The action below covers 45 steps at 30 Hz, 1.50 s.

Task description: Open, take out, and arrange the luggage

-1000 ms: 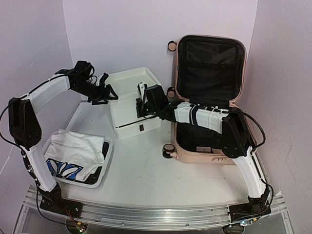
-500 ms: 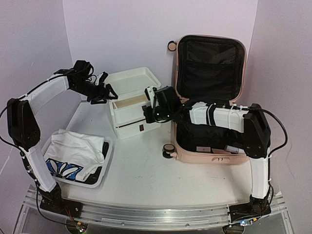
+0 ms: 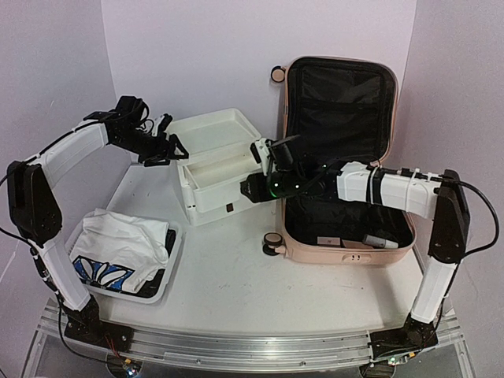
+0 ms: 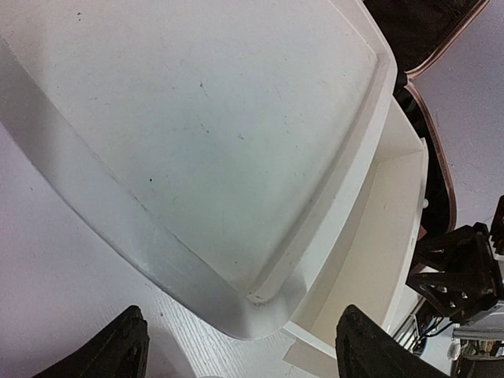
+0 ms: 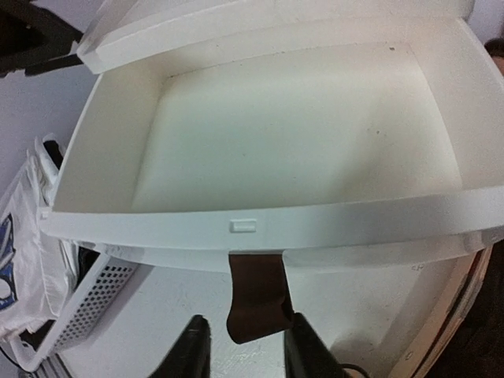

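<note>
The pale pink luggage (image 3: 331, 253) lies open at the right, its lid (image 3: 340, 102) upright and showing black lining. My right gripper (image 3: 246, 189) is left of it, at the front of the white drawer unit (image 3: 206, 134). In the right wrist view the drawer (image 5: 299, 126) is pulled out and has nothing in it. Its brown pull tab (image 5: 256, 299) hangs between my right gripper's (image 5: 248, 335) parted fingers, brushing one and clear of the other. My left gripper (image 3: 175, 147) is open beside the unit's left corner (image 4: 260, 303), holding nothing.
A white perforated basket (image 3: 167, 272) with a white and blue garment (image 3: 122, 236) sits at the front left. A small light object (image 3: 378, 240) lies in the luggage's lower half. A caster wheel (image 3: 272, 240) sticks out toward the table's middle.
The drawer has slid out toward the front with my right gripper on its brown tab, and those jaws have now parted. My left gripper has barely moved.
</note>
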Tool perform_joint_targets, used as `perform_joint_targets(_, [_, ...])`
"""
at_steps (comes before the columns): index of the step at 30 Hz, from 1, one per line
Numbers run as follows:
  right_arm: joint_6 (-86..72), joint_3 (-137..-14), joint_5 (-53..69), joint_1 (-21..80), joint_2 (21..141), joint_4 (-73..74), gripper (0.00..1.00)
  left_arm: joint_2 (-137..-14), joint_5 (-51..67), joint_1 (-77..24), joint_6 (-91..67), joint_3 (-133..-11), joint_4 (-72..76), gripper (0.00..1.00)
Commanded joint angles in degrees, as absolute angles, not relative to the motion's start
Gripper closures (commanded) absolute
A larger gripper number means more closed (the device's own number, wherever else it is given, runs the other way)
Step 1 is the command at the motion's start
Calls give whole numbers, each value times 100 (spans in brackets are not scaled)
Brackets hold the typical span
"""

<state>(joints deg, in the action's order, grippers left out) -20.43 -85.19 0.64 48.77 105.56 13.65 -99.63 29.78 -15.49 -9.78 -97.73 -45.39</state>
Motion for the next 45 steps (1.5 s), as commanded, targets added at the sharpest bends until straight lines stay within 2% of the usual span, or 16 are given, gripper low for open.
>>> perform_joint_targets(1, [-2059,-8617,14,4872,9975,1744,43,-9651,2891,-1571,-808,-9748,-4276,18])
perform_joint_targets(6, [-1501,-8143,-737,4871,9175,2594,16,-9428,2606,-1575,-641,-9629,-4151,17])
perform_joint_targets(11, [-730,-7495,-2340,4783,8352,3766,2,-9080,2466,-1573,-677,-9447,-3821,14])
perform_joint_targets(16, [-352,-7271,-2530,3956,8061,4739,2,-8665,2089,-1569,-851,-9387,-3539,10])
perform_joint_targets(20, [-855,-7053,-1644,3025,8278,5026,2,-8565,1437,-1565,-1115,-9346,-3412,8])
perform_joint_targets(25, [-1571,-7612,-817,2343,9119,6100,2,-8683,655,-1567,-1469,-9358,-3403,6])
perform_joint_targets(32, [-2047,-8637,-478,2021,9960,8184,2,-8390,-347,-1570,-1875,-8963,-3377,6])
perform_joint_targets(36, [-2506,-8552,-732,1720,10038,8598,2,-8256,-872,-1556,-1720,-8910,-3407,5])
perform_joint_targets(39, [-2890,-8507,-375,1351,10302,8638,2,-8361,-1006,-1529,-1875,-9022,-3404,4])
perform_joint_targets(45, [-3683,-9624,-933,1274,11713,9643,2,-8698,-1395,-1514,-2231,-9189,-3531,5])
